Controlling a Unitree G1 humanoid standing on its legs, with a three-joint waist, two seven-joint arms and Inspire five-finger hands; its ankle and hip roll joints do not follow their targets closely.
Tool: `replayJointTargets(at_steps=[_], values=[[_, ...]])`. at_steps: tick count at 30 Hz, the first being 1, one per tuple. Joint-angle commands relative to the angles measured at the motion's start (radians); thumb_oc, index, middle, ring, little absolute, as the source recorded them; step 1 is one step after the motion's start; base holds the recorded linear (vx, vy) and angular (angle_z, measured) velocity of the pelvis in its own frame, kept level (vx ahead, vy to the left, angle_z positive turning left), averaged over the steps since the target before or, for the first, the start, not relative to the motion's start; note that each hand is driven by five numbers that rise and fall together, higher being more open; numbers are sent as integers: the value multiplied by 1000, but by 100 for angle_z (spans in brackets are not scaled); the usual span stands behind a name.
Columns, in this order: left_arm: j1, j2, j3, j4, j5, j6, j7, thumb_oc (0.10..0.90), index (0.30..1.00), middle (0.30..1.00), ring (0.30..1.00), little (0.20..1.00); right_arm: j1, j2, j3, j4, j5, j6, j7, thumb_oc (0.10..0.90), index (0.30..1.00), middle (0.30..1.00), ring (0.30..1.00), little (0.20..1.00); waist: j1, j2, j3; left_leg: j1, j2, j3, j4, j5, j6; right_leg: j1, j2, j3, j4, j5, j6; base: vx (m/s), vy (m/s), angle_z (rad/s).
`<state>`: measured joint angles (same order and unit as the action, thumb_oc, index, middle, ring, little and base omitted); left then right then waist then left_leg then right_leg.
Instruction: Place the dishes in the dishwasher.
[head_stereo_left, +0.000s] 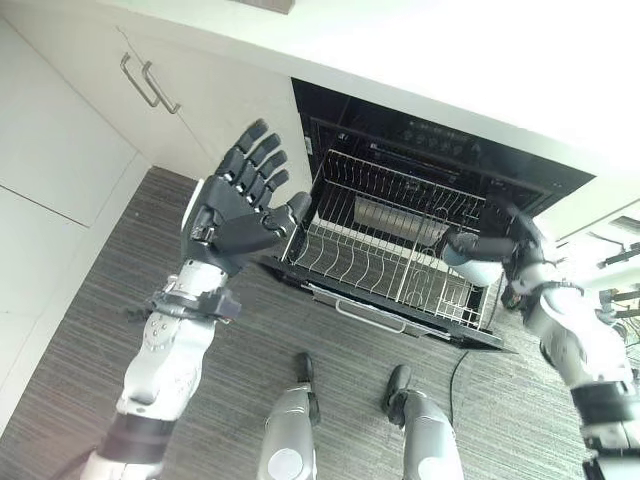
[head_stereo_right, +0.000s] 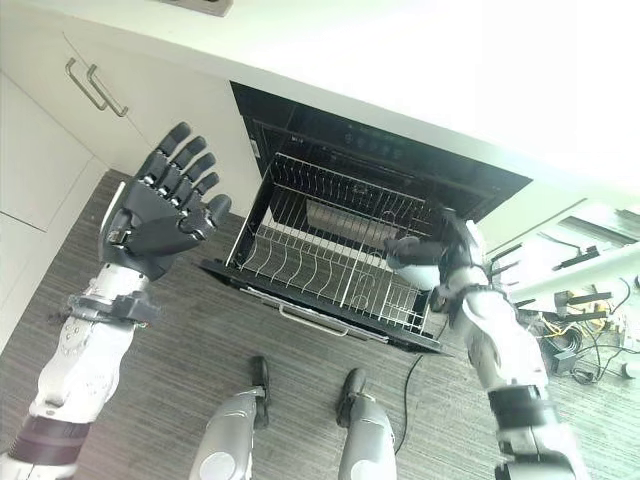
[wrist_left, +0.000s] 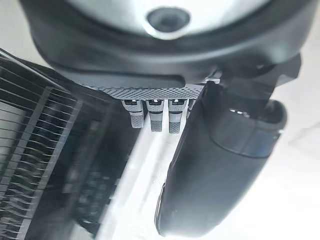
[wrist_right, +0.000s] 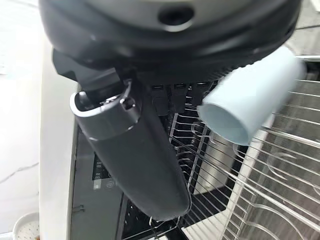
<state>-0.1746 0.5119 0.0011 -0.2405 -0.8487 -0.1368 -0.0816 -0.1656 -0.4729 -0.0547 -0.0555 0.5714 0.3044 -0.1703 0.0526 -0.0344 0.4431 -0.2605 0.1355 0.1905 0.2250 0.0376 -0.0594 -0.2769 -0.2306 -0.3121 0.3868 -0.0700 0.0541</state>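
Right hand (head_stereo_right: 445, 262): fingers spread open, pale cup (wrist_right: 250, 97) released in right end of rack (head_stereo_left: 385, 250). Left hand (head_stereo_left: 235, 205): fingers spread, empty, raised left of dishwasher (head_stereo_left: 420, 135). Step: loading cup. Next, likely: draw right hand away from cup.

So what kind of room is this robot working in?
Most likely a home kitchen. An open dishwasher with its wire rack pulled out sits under a pale countertop, beside white cabinets with bar handles, on a grey wood-look floor.
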Motion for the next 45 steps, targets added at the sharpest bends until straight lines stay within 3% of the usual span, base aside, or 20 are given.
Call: replayJointTargets(at_steps=[1,5,9,11,12,14,15,17,22,24,26,27,30,35,36,37,38,41,43,45], values=[[-14,1,66,-97,52,-160,-77,800,900,900,900,900,-60,-61,-32,-21,28,-117,75,800,900,900,900,900,-18,-6,-134,60,10,-28,75,-242,-12,76,-19,45,-87,-50,123,98,122,5],[84,-25,124,-130,33,-82,-214,800,900,900,900,900,138,36,-109,-147,11,-152,178,800,900,900,900,900,-50,-29,-169,112,-10,-12,75,-262,9,107,-36,61,-87,-5,162,96,185,4],[129,-10,151,-136,19,-39,-247,800,900,900,900,900,203,45,-125,-204,-2,-181,223,800,900,900,900,900,-79,-34,-175,130,-26,7,75,-273,19,96,-37,100,-87,30,173,54,168,-23],[156,10,148,-141,39,-17,-256,800,900,900,900,900,224,53,-125,-226,16,-221,246,800,900,900,900,900,-93,-33,-171,153,-26,45,75,-291,28,110,-35,78,-87,58,177,-10,186,-55],[169,20,150,-140,45,-21,-251,800,900,900,900,900,223,52,-124,-232,13,-244,262,800,900,900,900,900,-90,-28,-168,159,-20,72,75,-292,37,145,-21,22,-87,69,170,-102,183,-80],[176,30,153,-142,30,-32,-239,800,900,900,900,900,218,32,-121,-249,20,-274,265,800,900,900,900,900,-91,-9,-164,156,-1,95,75,-278,43,198,46,-21,-87,18,143,-112,131,-119],[175,30,152,-141,28,-35,-236,800,900,900,900,900,216,28,-120,-251,20,-279,265,800,900,900,900,900,-92,-6,-164,154,1,96,75,-275,43,207,65,-19,-87,10,137,-94,50,-126],[148,21,130,-126,18,-52,-227,800,900,900,900,900,176,7,-122,-248,36,-319,240,800,900,900,900,900,-105,2,-165,145,-9,105,75,-265,40,235,165,14,-87,-57,89,-72,2,-83],[127,10,127,-123,5,-59,-231,800,900,900,900,900,184,-19,-162,-285,76,-345,227,800,900,900,900,900,-119,7,-187,194,-51,125,75,-283,45,234,173,38,-87,-152,29,108,-163,-14],[149,-9,134,-143,-12,-67,-244,800,900,900,900,900,195,-33,-182,-300,75,-346,234,800,900,900,900,900,-125,14,-191,237,-62,155,75,-258,33,245,158,44,-87,-153,10,165,-131,10],[156,-42,124,-156,5,-76,-245,800,900,900,900,900,173,-51,-183,-305,56,-328,227,800,900,900,900,900,-110,1,-174,251,-86,124,75,-136,-14,264,126,68,-87,-143,-5,133,-21,-7],[161,-51,124,-161,10,-83,-235,800,900,900,900,900,149,-59,-180,-305,45,-316,220,800,900,900,900,900,-101,-1,-167,233,-85,95,75,-117,-18,264,119,87,-87,-137,-8,94,177,-25],[189,-71,135,-177,10,-119,-212,800,900,900,900,900,107,-65,-172,-299,22,-298,239,800,900,900,900,900,-107,9,-182,217,-6,65,75,-178,-17,248,115,140,-87,-133,4,42,308,-59],[216,-114,137,-191,-9,-149,-191,800,900,900,900,900,120,-106,-193,-320,21,-288,261,800,900,900,900,900,-114,31,-238,145,126,-58,75,-140,-81,226,97,190,-87,-148,16,71,464,-27],[216,-133,136,-176,-11,-159,-205,800,900,900,900,900,94,-126,-201,-318,20,-273,259,800,900,900,900,900,-122,43,-252,137,183,-94,75,-112,-107,225,65,202,-87,-153,27,80,739,-45],[215,-137,136,-169,-7,-165,-212,800,900,900,900,900,84,-131,-202,-318,19,-268,255,800,900,900,900,900,-124,46,-255,143,191,-96,75,-123,-113,223,47,202,-87,-149,38,85,1104,-65],[219,-134,150,-165,-4,-173,-224,800,900,900,900,900,70,-140,-209,-324,11,-261,244,800,900,900,900,900,-119,55,-255,161,170,-113,75,-167,-118,220,-3,212,-87,-133,80,36,708,-49],[219,-93,194,-154,-33,-147,-261,800,900,900,900,900,100,-126,-241,-327,-4,-291,240,800,900,900,900,900,-121,51,-249,181,140,-61,75,-180,-112,220,-83,223,-87,-90,157,8,734,-16],[212,-66,205,-153,-65,-109,-285,800,900,900,900,900,161,-103,-281,-345,4,-329,230,800,900,900,900,900,-119,35,-245,174,101,-46,75,-196,-90,211,-139,217,-87,-34,172,-19,545,4],[204,-46,210,-139,-58,-91,-306,800,900,900,900,900,203,-69,-314,-350,57,-354,225,800,900,900,900,900,-119,14,-245,167,54,-29,75,-212,-67,167,-205,207,-87,115,178,-34,583,21]])
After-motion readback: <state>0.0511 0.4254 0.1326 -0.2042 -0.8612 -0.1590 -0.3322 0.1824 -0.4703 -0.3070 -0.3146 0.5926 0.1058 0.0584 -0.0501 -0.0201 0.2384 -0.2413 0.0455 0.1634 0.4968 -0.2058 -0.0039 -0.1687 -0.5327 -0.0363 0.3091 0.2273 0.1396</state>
